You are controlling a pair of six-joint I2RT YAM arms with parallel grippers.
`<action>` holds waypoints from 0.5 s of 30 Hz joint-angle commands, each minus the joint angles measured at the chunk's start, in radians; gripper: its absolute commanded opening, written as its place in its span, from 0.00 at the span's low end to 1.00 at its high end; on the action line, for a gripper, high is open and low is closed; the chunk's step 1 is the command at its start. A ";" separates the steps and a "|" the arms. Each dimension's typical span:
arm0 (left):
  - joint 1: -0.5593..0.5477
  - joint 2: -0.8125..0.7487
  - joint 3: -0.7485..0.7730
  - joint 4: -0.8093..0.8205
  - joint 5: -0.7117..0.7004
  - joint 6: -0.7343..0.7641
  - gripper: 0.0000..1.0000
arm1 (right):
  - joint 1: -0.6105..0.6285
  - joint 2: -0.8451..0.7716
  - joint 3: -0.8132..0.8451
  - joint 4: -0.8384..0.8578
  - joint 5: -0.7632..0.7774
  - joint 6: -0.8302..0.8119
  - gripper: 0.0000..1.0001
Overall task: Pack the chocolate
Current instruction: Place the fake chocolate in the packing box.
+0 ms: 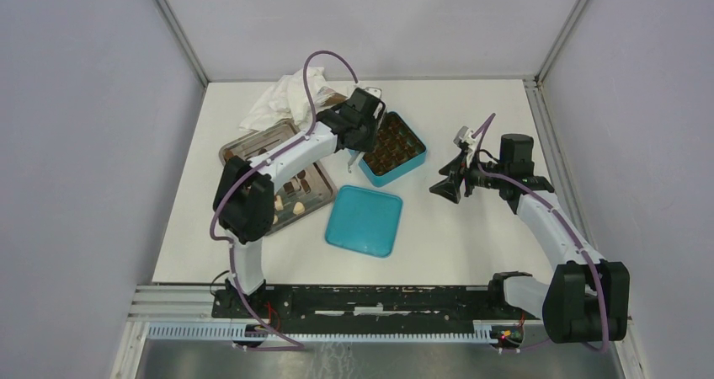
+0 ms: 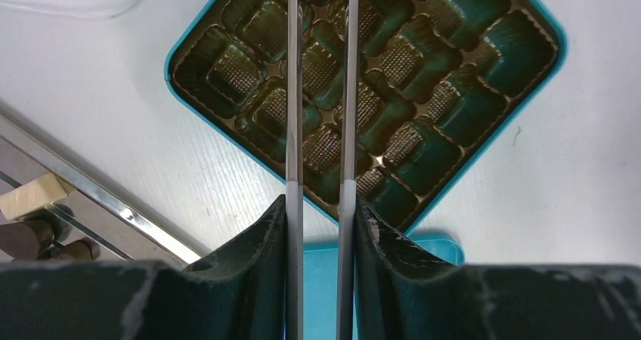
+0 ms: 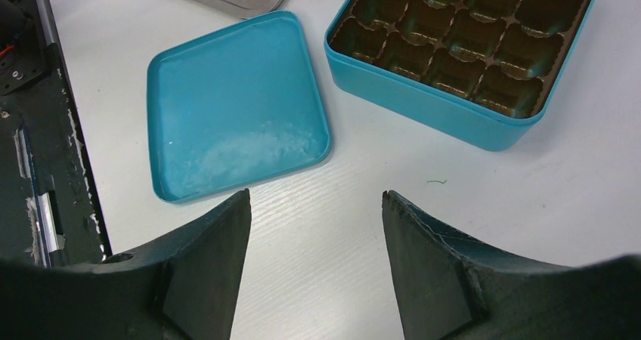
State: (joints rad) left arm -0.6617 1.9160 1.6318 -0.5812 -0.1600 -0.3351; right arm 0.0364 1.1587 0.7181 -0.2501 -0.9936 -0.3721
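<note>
Chocolate lies as small cream and brown pieces on a metal tray at the left. One cream piece shows in the left wrist view. The teal box holds a brown insert, and the cups in view are empty. My left gripper hangs over the box's left corner, shut on metal tongs. The two blades run out over the insert, and their tips are cut off by the frame edge. My right gripper stands open over bare table, right of the box, with nothing between its fingers.
The teal lid lies upside down in front of the box. A crumpled white cloth sits behind the tray. The black rail with the arm bases runs along the near table edge.
</note>
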 commanded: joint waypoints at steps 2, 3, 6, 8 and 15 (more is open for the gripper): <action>-0.009 0.044 0.079 -0.023 -0.046 0.059 0.06 | -0.004 0.009 0.026 0.010 -0.010 -0.018 0.70; -0.009 0.046 0.081 -0.026 -0.048 0.060 0.08 | -0.004 0.009 0.027 0.009 -0.010 -0.019 0.70; -0.011 0.058 0.091 -0.029 -0.051 0.061 0.14 | -0.005 0.010 0.027 0.008 -0.010 -0.021 0.70; -0.013 0.067 0.104 -0.040 -0.055 0.062 0.18 | -0.005 0.013 0.028 0.006 -0.010 -0.021 0.70; -0.015 0.073 0.112 -0.066 -0.074 0.063 0.34 | -0.006 0.016 0.029 0.003 -0.010 -0.024 0.70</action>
State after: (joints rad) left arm -0.6704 1.9896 1.6958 -0.6518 -0.1997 -0.3088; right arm 0.0360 1.1694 0.7181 -0.2569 -0.9932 -0.3759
